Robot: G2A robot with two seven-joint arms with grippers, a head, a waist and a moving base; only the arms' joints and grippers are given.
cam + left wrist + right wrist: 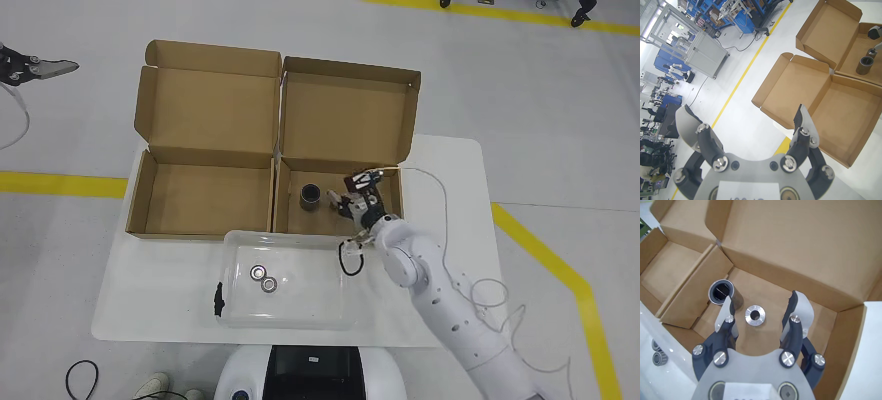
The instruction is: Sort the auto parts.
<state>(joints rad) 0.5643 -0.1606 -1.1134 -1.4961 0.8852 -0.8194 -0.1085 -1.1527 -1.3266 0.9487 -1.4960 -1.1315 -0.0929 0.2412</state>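
Observation:
My right gripper (761, 296) (352, 208) hangs open inside the right cardboard box (831, 321) (390, 185). A silver bushing (755, 315) with a centre hole lies on the box floor below the gap between the fingers, untouched. A dark cylindrical sleeve (723, 292) (309, 196) stands upright beside it, close to one finger. Two small bearings (264, 278) (658, 358) lie in the clear plastic tray (330, 300). My left gripper (743, 111) (60, 68) is open with nothing in it, out over the floor far left of the table.
The left cardboard box (200, 195) (844, 121) stands open with a bare floor. Both boxes have raised lids at the back. A small black piece (218, 298) sits at the tray's left edge. A cable (350, 258) loops off the right wrist.

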